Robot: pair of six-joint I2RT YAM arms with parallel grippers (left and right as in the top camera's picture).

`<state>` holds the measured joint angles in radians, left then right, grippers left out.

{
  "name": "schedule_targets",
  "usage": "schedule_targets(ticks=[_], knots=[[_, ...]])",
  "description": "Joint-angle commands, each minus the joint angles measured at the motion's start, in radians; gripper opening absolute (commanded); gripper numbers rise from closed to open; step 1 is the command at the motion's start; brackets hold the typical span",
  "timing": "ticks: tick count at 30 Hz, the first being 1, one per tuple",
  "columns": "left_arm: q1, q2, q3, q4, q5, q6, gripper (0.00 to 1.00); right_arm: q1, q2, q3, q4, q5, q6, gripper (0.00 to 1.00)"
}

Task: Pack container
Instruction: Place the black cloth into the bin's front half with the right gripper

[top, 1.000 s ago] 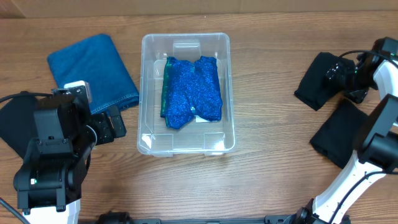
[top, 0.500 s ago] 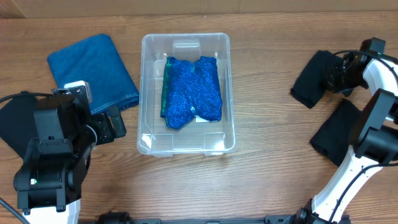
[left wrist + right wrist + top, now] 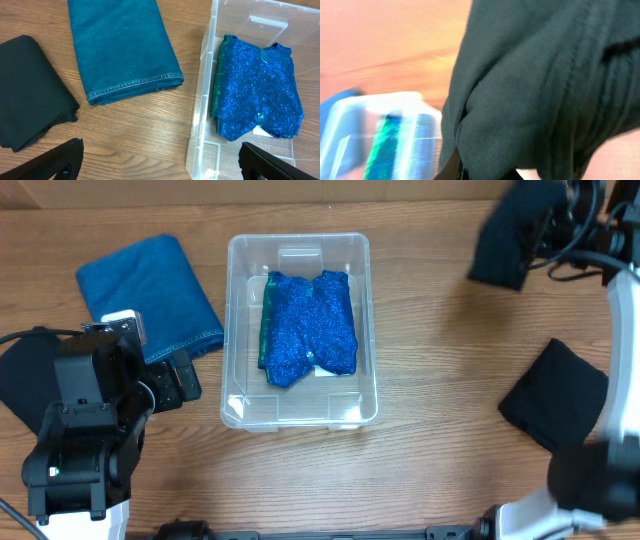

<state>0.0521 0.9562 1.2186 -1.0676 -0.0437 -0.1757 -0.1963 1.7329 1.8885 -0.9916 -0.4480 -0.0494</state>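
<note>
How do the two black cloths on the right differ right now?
The lifted black cloth hangs bunched from the right gripper, raised at the far edge of the table. The other black cloth lies flat and folded on it, nearer, untouched. Both are plain black fabric.

Container (image 3: 236,330): mid-table, long side running front to back.
Sequined garment (image 3: 308,328): inside container, flat on its floor.
Denim cloth (image 3: 150,292): on table, just left of container.
Left-edge cloth (image 3: 27,90): on table, left of denim cloth, nearer the robot.
Lifted cloth (image 3: 510,235): far right rear, hanging at right gripper (image 3: 552,220).
Right-side cloth (image 3: 555,395): on table, well right of container, nearer the robot than lifted cloth.
</note>
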Motion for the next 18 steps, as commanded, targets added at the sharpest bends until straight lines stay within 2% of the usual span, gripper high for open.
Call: schedule_targets(ticks=[1, 2, 4, 9, 13, 18], knots=[[-0.006, -0.001, 0.026, 0.002, -0.019, 0.019, 1.00, 0.207, -0.140, 0.018, -0.035, -0.006, -0.229, 0.04], [-0.006, -0.001, 0.026, 0.000, -0.019, 0.019, 1.00, 0.264, -0.158, 0.018, -0.051, 0.012, -0.271, 0.04], [-0.006, -0.001, 0.026, -0.002, -0.019, 0.019, 1.00, 0.467, -0.179, 0.018, -0.130, 0.089, -0.401, 0.04], [-0.006, -0.001, 0.026, -0.003, -0.017, 0.019, 1.00, 0.729, -0.134, -0.034, -0.205, 0.213, -0.509, 0.04], [-0.006, -0.001, 0.026, -0.006, -0.015, 0.019, 1.00, 0.855, -0.058, -0.082, -0.202, 0.221, -0.509, 0.04], [-0.006, -0.001, 0.026, -0.015, -0.015, 0.019, 1.00, 0.938, 0.094, -0.103, -0.222, 0.222, -0.505, 0.04]])
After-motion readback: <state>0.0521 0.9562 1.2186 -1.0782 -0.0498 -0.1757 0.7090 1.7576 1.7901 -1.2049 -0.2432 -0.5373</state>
